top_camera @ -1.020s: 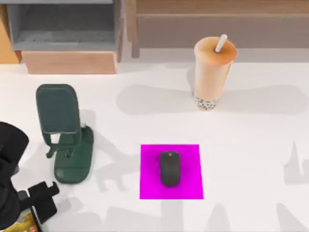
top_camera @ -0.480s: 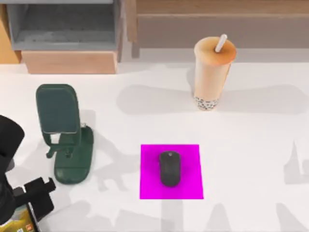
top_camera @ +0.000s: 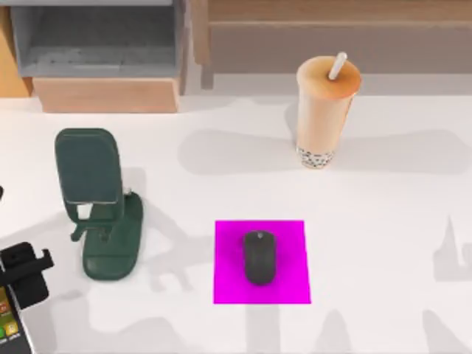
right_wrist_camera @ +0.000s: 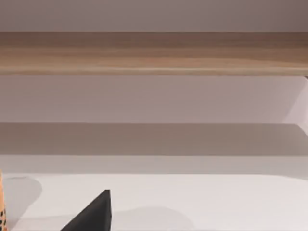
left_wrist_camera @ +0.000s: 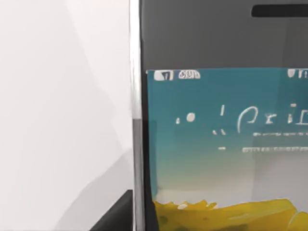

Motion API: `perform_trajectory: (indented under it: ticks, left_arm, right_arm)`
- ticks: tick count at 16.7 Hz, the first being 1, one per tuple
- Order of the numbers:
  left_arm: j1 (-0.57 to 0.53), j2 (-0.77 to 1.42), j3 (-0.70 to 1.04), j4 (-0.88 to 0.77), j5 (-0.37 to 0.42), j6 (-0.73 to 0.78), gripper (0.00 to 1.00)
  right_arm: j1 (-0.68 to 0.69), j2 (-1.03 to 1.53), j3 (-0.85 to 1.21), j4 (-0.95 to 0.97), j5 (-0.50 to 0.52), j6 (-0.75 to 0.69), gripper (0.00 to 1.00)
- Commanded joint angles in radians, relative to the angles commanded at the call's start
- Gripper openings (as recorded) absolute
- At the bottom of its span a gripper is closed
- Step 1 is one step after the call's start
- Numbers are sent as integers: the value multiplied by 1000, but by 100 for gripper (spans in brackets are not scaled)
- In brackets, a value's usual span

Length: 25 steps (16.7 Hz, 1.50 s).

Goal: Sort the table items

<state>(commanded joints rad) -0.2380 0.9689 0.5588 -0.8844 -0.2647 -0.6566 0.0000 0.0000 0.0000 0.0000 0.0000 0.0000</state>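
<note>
Left gripper [top_camera: 22, 276] sits at the table's far left edge, roughly 8 o'clock from table centre. Black fingers are closed on the smartphone [top_camera: 10, 321], which hangs at 6 o'clock from the gripper and runs off the bottom-left corner of the top view. Just a corner strip of the colourful icon screen shows there. Arm itself is mostly out of the top view; just the gripper block pokes in from the left edge.

Left wrist view looks straight onto the smartphone [left_wrist_camera: 221, 134] at close range: silver edge running vertically, dark bezel, teal screen with white text, yellow band at the bottom. White table [left_wrist_camera: 62, 106] beside it. Whether the phone is touching the table or lifted, can't tell.

Dark green phone stand [top_camera: 99, 203] is at 1 o'clock from the left gripper, near but apart, upright, cradle vacant.

Black computer mouse [top_camera: 259, 257] lies on a magenta mat [top_camera: 228, 284], at 3 o'clock from the gripper, well apart, just below table centre.

Bubble-tea cup [top_camera: 324, 118] stands upright at 1 o'clock from table centre, white straw [top_camera: 338, 65] poking out of the lid, tapioca at the base.

Right arm parked off the right side. Right wrist view shows one black fingertip [right_wrist_camera: 94, 214] over white table, wooden shelf [right_wrist_camera: 154, 53] across the back; right gripper's opening, can't tell.

Grey and wood shelving [top_camera: 103, 44] along the 11 o'clock back edge.
</note>
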Motion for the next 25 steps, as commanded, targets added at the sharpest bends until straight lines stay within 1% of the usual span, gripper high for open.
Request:
perform_trajectory:
  ticks: [2, 5, 7, 10, 13, 16, 23, 25]
  left_arm:
    - [-18, -83, 0, 12, -75, 29, 0]
    - [-84, -175, -2, 82, -170, 82, 0]
    - [-152, -210, -6, 166, -216, 125, 0]
    - [-276, -221, -14, 326, -265, 195, 0]
    - [-394, -204, -23, 495, -299, 263, 0]
    - [-470, -189, -31, 592, -326, 314, 0]
    - [-478, -193, -27, 603, -330, 324, 0]
    - [-477, -223, 6, 577, -317, 334, 0]
  right_arm:
    - [0, 0, 0, 0, 0, 0, 100]
    - [0, 0, 0, 0, 0, 0, 100]
    - [0, 0, 0, 0, 0, 0, 100]
    - [0, 0, 0, 0, 0, 0, 100]
    - [0, 0, 0, 0, 0, 0, 100]
    - [0, 0, 0, 0, 0, 0, 100]
    - [0, 0, 0, 0, 0, 0, 100]
    - [0, 0, 0, 0, 0, 0, 100]
